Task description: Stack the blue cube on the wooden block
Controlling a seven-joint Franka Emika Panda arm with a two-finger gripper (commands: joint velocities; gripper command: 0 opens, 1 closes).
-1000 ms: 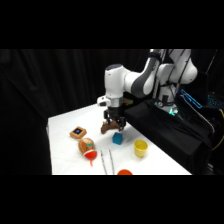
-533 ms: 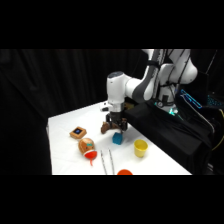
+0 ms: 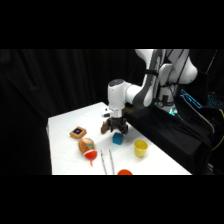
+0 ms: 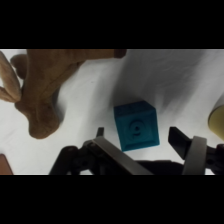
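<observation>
We see the white arm reaching in from the upper right, and its gripper (image 3: pixel 116 128) hangs low over the middle of the white table (image 3: pixel 65 125), right above the blue cube (image 3: pixel 117 138). From the wrist camera we look straight down on that cube (image 4: pixel 136 125): it sits flat on the table between the two fingers (image 4: pixel 189 147), which stand spread apart on either side of it, one at each flank and neither visibly touching it. So the jaws are open and the cube is not gripped. Just beside the cube in the wrist view lies the dark brown figure (image 4: pixel 52 85), an irregular lump taking up the upper left of that picture; in the side view it shows as a dark shape (image 3: pixel 105 128) right at the gripper's left. The wooden block (image 3: pixel 78 132) lies flat well to the left of the cube, its dark blue mark facing up, with nothing on it. Nearer to us than the block sits the orange-and-tan striped ball (image 3: pixel 86 146), and a pair of metal tongs (image 3: pixel 106 161) lies near the table's front edge. To the right of the cube stands the yellow cup (image 3: pixel 140 147), close by but apart from it.
</observation>
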